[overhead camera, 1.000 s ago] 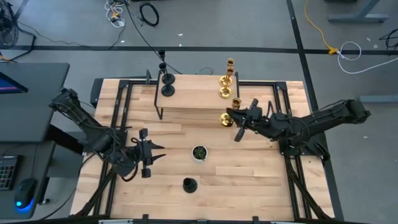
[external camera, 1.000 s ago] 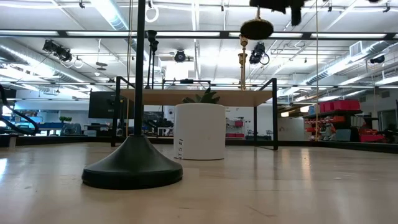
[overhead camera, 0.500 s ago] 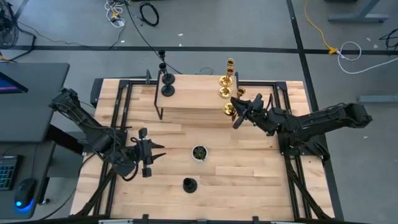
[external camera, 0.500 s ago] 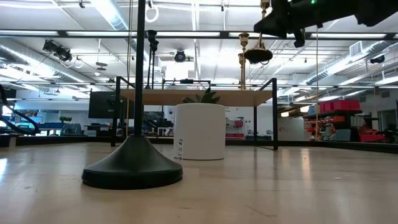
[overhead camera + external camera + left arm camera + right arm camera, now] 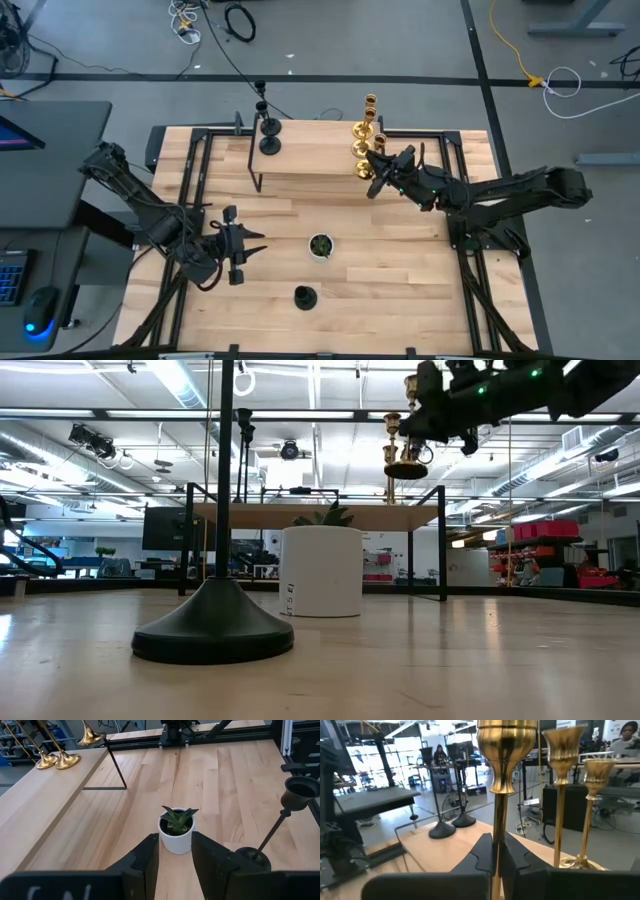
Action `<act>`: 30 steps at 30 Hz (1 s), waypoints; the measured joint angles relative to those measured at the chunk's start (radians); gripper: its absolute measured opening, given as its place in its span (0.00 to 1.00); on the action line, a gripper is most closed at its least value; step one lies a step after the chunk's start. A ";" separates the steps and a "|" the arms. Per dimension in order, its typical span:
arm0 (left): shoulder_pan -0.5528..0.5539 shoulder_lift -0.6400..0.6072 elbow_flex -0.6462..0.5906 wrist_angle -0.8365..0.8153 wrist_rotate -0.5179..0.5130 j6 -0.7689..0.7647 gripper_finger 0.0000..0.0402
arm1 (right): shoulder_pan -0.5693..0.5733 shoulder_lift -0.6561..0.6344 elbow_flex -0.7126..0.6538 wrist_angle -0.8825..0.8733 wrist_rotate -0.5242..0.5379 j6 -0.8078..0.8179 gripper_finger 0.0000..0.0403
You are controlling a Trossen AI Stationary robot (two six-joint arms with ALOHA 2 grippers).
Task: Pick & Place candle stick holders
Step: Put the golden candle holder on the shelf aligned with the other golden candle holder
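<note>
High view: right claw (image 5: pixel 377 172) pinching third gold holder (image 5: pixel 368 172) at stem, above shelf (image 5: pixel 310 150) beside two gold (image 5: pixel 362 130) at one o'clock; two black (image 5: pixel 269 142) shelved at eleven, one black (image 5: pixel 304 297) on counter (image 5: pixel 400 290) at six; left claw (image 5: pixel 240 246) half spread, empty.

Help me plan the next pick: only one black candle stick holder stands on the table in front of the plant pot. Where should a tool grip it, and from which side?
Grip the black candle stick holder at its thin upright stem, level from the side. The flared base is too wide and low. The left tool waits open nearby, facing the plant pot.
</note>
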 joint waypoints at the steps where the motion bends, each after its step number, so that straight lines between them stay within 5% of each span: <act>1: 0.000 0.000 0.000 0.000 0.000 0.000 0.29 | -0.008 0.011 0.000 0.006 0.000 0.000 0.01; 30: 0.000 0.000 0.000 0.000 0.000 -0.018 0.29 | -0.140 0.151 0.000 0.020 -0.047 0.052 0.02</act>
